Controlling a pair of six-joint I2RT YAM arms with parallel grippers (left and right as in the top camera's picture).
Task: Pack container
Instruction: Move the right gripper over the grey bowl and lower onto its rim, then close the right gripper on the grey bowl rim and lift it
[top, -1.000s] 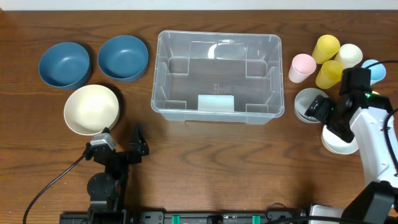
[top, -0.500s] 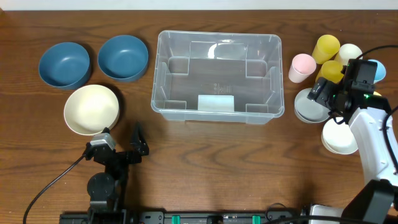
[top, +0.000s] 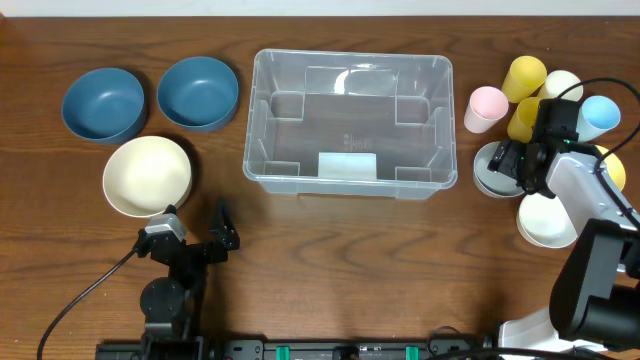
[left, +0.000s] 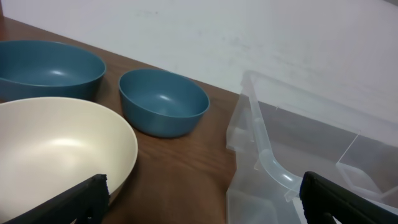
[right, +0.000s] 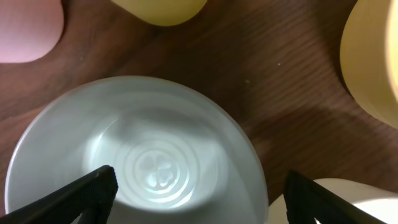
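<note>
The clear container (top: 350, 110) stands empty at the table's middle back; its near corner shows in the left wrist view (left: 292, 162). My right gripper (top: 499, 160) hangs open just over a small pale grey bowl (top: 486, 170) to the right of the container. In the right wrist view that bowl (right: 143, 168) fills the frame below the gripper (right: 199, 199), one finger over the bowl's inside and the other past its rim. My left gripper (top: 224, 226) is open and empty near the front left, in the wrist view (left: 205, 205) facing the container.
Two blue bowls (top: 103, 103) (top: 198, 92) and a cream bowl (top: 147, 175) sit left of the container. Pink (top: 486, 108), yellow (top: 524, 78), cream (top: 562, 88) and light blue (top: 600, 113) cups cluster at the back right. A white bowl (top: 545, 220) lies front right.
My right arm has swung off the white bowl toward the back and settled the gripper over the pale grey bowl, its jaws a little narrower. The left arm has not moved.
</note>
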